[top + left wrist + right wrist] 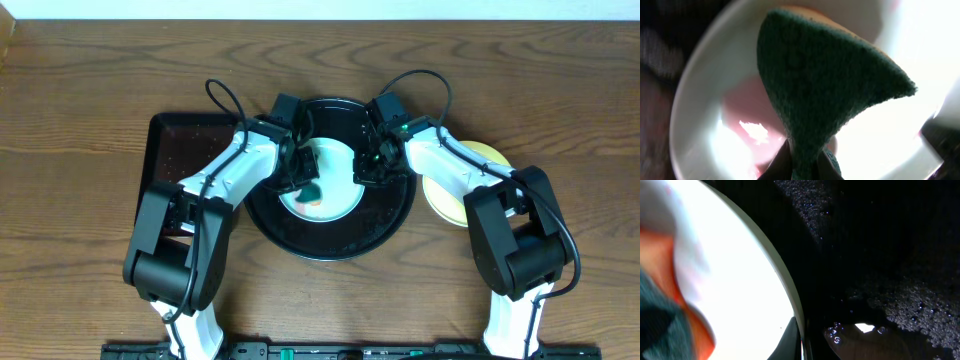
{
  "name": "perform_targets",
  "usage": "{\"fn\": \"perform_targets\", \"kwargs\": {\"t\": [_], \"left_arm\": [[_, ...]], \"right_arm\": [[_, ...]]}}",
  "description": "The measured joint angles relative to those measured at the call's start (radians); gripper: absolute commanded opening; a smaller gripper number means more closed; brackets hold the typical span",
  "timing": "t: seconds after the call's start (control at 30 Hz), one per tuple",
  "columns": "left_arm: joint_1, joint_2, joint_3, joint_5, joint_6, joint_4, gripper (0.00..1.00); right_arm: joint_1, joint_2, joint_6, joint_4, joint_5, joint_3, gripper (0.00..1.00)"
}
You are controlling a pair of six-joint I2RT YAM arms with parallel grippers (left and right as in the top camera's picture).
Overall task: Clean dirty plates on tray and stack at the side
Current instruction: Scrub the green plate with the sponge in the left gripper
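A pale blue-green plate (338, 172) lies on the round black tray (330, 250). My left gripper (300, 176) is shut on a green sponge (309, 188) and presses it onto the plate's left half. In the left wrist view the sponge (815, 85) hangs from the jaws (805, 167) over the plate (700, 105), which bears a pink-red smear (747, 107). My right gripper (365, 170) is shut on the plate's right rim. The right wrist view shows that rim (790, 295) between the fingers (802, 342), over the wet tray (880, 255). A pale yellow plate (488, 156) lies on the table at the right, partly under my right arm.
A smaller rectangular black tray (172, 150) sits left of the round tray, partly under my left arm. Both arms reach over the round tray from either side. Water droplets speckle the round tray's surface. Bare wooden table surrounds the trays.
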Motion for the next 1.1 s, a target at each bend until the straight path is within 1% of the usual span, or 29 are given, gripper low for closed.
{"fn": "perform_targets", "kwargs": {"t": [0.13,0.23,0.37,0.53,0.6,0.67,0.77,0.87,0.97,1.1], "left_arm": [[0.005,-0.001,0.0,0.077,0.064,-0.08,0.08],[0.006,-0.001,-0.006,0.149,0.109,-0.084,0.07],[0.006,0.001,-0.018,0.21,0.14,-0.026,0.07],[0.004,0.006,-0.027,0.241,0.15,0.128,0.07],[0.002,0.01,-0.028,0.217,0.149,0.177,0.07],[0.0,0.01,-0.028,0.169,0.147,0.195,0.07],[-0.01,0.01,-0.028,0.073,0.128,0.189,0.07],[-0.024,0.006,-0.025,0.01,0.087,0.175,0.07],[-0.028,0.0,-0.009,-0.067,0.061,0.132,0.08],[-0.026,-0.016,0.006,-0.19,0.055,0.04,0.07]], "right_arm": [[0.0,0.0,0.0,0.002,0.0,0.0,0.01],[0.0,0.0,0.0,0.003,0.0,0.0,0.01],[0.0,0.0,0.0,0.003,0.001,0.0,0.01],[0.0,0.0,0.0,0.002,0.0,0.0,0.01],[0.0,0.0,0.0,0.002,0.0,0.0,0.01],[0.0,0.0,0.0,0.002,0.0,0.0,0.01],[0.0,0.0,0.0,0.001,0.001,0.0,0.01],[0.0,0.0,0.0,0.001,0.0,0.0,0.01],[0.0,0.0,0.0,0.002,0.0,0.0,0.01],[0.0,0.0,0.0,0.002,0.001,0.0,0.01]]}}
